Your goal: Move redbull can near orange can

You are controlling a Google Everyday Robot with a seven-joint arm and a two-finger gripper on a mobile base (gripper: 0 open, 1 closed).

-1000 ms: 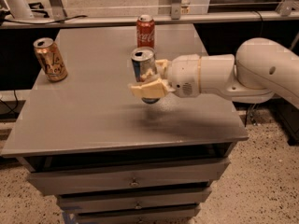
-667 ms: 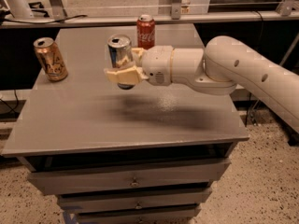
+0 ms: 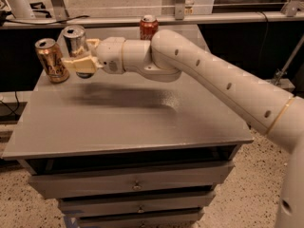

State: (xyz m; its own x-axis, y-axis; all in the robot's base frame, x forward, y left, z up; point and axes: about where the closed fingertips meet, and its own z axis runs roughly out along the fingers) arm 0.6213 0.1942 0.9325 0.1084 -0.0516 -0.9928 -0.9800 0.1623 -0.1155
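Observation:
The redbull can, slim with a silver top, is held upright in my gripper, which is shut on it a little above the grey table at the far left. The cream fingers wrap its lower body, but most of its side is visible. The orange can, golden-copper with dark lettering, stands on the table just left of the held can, a small gap apart. My white arm reaches in from the right across the table.
A red cola can stands at the table's back edge, behind my arm. The table has drawers below its front edge. A dark counter and metal rails run behind the table.
My gripper has carried the redbull can leftward across the table, from the middle to right beside the orange can. The orange can and red cola can have not moved.

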